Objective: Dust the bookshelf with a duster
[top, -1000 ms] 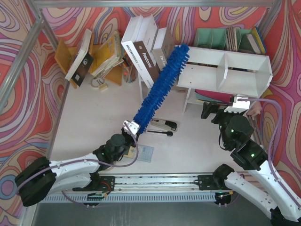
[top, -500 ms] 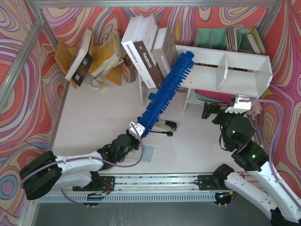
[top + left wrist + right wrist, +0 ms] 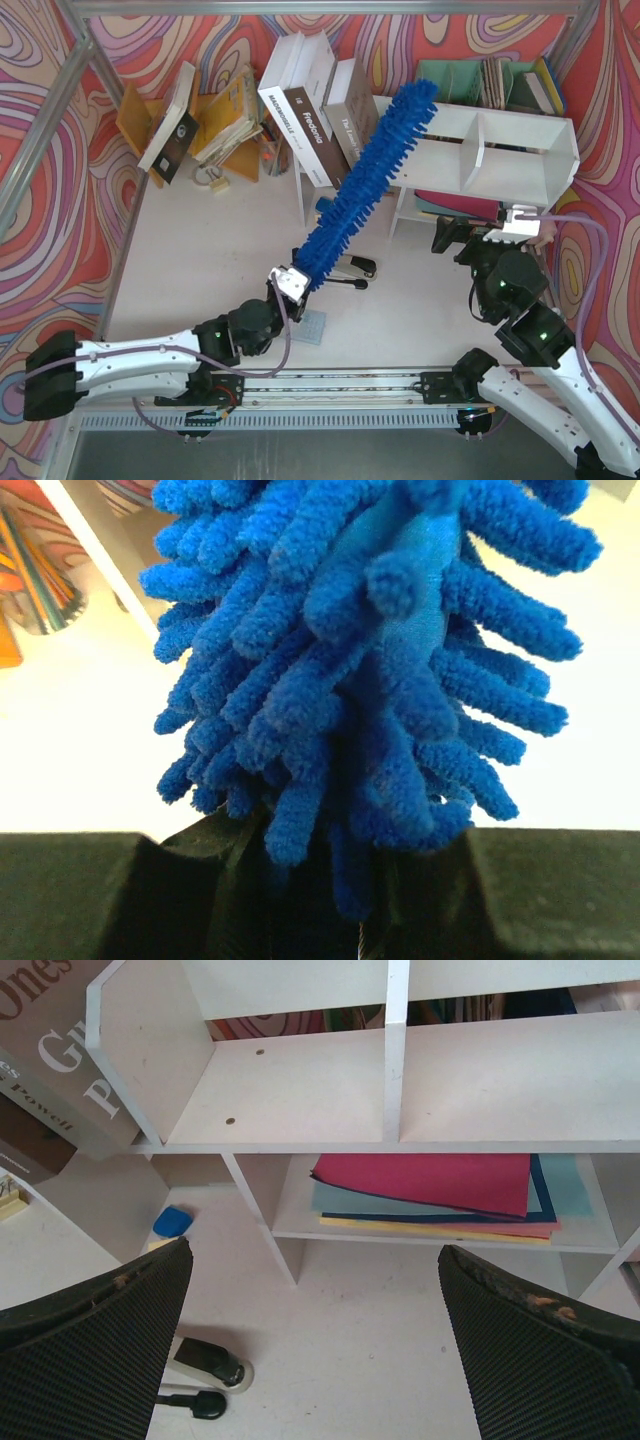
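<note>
One duster (image 3: 365, 180) is in play, clenched at its lower end by the left pincer (image 3: 290, 283). Its blue head slants up and to the right, from the pincer to the left end of the one bookshelf (image 3: 520, 140). The tip lies over the top edge of the left upper compartment; whether the fibres touch the board cannot be told. The handle is hidden: in the left wrist view, blue fibres fill the picture and cover whatever the fingers (image 3: 70, 895) grip.

The right pincer (image 3: 320, 1330) is released, its two fingers spread wide and holding nothing. It hovers above the surface (image 3: 200, 250) in front of the shelf.

The shelf has one divider (image 3: 395, 1050), two bare upper compartments and one lower level. On that level sits one stack of coloured sheets (image 3: 430, 1185), its right end in full view. Three big books (image 3: 310, 110) lean against the shelf's left end. One stapler (image 3: 350, 268) lies on the surface, partly under the duster. A small blue item (image 3: 172, 1222) beside the shelf's foot is too unclear to name.
</note>
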Available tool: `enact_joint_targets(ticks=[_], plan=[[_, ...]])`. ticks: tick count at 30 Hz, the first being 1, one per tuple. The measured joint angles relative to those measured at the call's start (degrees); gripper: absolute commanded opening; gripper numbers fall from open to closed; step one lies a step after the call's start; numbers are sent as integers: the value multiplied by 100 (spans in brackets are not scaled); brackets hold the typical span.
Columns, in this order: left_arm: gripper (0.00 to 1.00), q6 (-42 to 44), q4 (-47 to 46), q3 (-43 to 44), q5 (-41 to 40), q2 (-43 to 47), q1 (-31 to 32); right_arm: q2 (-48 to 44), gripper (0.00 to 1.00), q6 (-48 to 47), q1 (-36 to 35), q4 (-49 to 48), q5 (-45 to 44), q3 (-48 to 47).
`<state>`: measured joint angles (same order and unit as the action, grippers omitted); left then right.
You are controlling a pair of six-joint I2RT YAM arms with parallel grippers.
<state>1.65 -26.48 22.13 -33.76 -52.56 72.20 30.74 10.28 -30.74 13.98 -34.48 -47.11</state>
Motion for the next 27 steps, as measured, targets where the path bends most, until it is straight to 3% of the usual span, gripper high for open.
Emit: enact_joint_targets(ticks=[6, 19, 23, 27], plan=[[0, 192, 297, 109, -699, 951, 216, -39, 99, 0, 0, 0, -4, 0], [0, -286, 2050, 1681, -2625, 2573, 208, -26, 99, 0, 0, 0, 2, 0], [0, -914, 3156, 2105, -3023, 2503, 15, -13, 99, 0, 0, -2, 2, 0], [0, -1908, 4693, 2739, -2857, 2090, -562, -2, 99, -2, 0, -4, 4, 0]])
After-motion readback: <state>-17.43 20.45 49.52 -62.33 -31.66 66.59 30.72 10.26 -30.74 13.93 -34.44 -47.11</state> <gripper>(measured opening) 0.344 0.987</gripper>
